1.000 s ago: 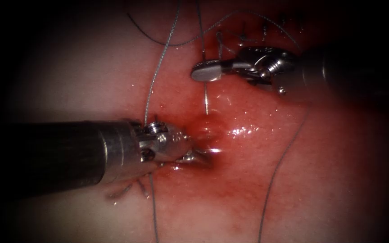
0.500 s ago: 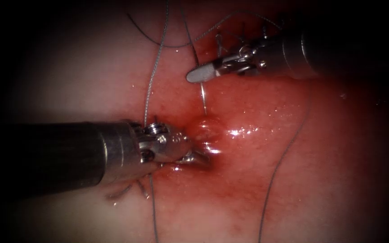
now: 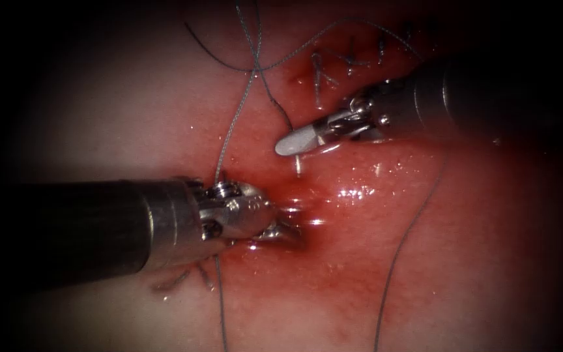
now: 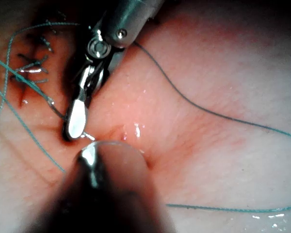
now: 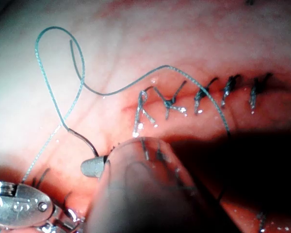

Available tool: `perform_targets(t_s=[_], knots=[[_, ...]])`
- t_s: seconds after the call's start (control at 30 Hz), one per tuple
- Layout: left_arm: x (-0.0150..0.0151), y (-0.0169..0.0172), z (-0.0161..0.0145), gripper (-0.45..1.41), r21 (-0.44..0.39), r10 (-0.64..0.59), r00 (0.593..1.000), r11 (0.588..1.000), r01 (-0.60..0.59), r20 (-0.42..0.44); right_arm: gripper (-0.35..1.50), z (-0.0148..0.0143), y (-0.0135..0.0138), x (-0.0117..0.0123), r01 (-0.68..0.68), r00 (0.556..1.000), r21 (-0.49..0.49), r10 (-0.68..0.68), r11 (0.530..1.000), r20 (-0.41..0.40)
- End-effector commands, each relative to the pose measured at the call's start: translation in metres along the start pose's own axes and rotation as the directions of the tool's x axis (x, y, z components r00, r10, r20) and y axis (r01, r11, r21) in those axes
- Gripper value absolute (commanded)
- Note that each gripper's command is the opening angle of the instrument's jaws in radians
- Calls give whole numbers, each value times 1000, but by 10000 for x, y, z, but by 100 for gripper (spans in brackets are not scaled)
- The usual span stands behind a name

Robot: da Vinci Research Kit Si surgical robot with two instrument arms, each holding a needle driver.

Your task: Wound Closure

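Clamped about mid-curve in the right pincer (image 3: 291, 142), needle (image 3: 299, 165) aimed at 6 o'clock onto the tissue (image 3: 477, 261), entry unclear, left pincer (image 3: 285, 228) pressing there, grip unreadable; best rolled along its curve, thread (image 3: 229, 130) kept slack.

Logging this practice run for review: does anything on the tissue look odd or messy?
Yes: red fluid pools glistening on the tissue between both tools, and thread strands cross in a loose tangle beyond the right tool, near finished stitches.
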Motion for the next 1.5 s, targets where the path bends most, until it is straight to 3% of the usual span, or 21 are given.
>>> perform_targets(t_s=[0.03,0.37,0.43,0.5,0.57,0.6,0.67,0.7,0.8,1.0,1.13,1.23,1.33,1.5], knots=[[3,0,6,36,-5,-3,1000,1000,3,-1,-35,10,2,-8,5,1000,13,-5,1000,12],[-3,-3,0,36,-13,13,1000,1000,-13,-1,-35,18,-13,-38,12,999,61,-15,998,42],[-3,-2,0,36,-13,13,1000,1000,-13,-1,-35,21,-15,-40,44,999,53,-45,998,10],[-3,-1,-1,36,-17,13,1000,1000,-13,-2,-35,21,-18,-36,192,979,11,-191,981,-66],[-3,-1,-1,36,-17,13,1000,1000,-13,-2,22,18,-18,-30,273,949,-44,-277,961,-152],[-3,0,-1,36,-17,13,1000,1000,-13,-2,61,16,-17,-25,321,921,-82,-331,943,-203],[-3,0,-1,36,-17,13,1000,1000,-13,-2,99,13,-15,-17,376,875,-153,-404,914,-267],[-3,0,-1,34,-17,19,1000,1000,-19,-2,115,11,-13,-11,399,843,-212,-448,892,-298],[-3,0,-1,34,-17,19,1000,1000,-19,-2,130,2,-11,5,471,752,-347,-574,811,-322],[-3,0,-1,34,-17,19,1000,1000,-19,-2,133,-22,-20,37,517,605,-559,-739,648,-298],[-3,0,0,32,-19,20,1000,1000,-20,-2,140,-35,-39,51,522,508,-680,-828,515,-237],[-3,0,2,32,-17,20,1000,1000,-20,-2,136,-34,-51,51,560,465,-697,-866,447,-182],[-3,1,3,32,-16,20,1000,1000,-20,-2,131,-28,-62,48,598,423,-727,-903,337,-70],[-3,1,3,32,-16,20,1000,1000,-20,-2,130,-16,-66,41,635,398,-726,-917,263,15]])
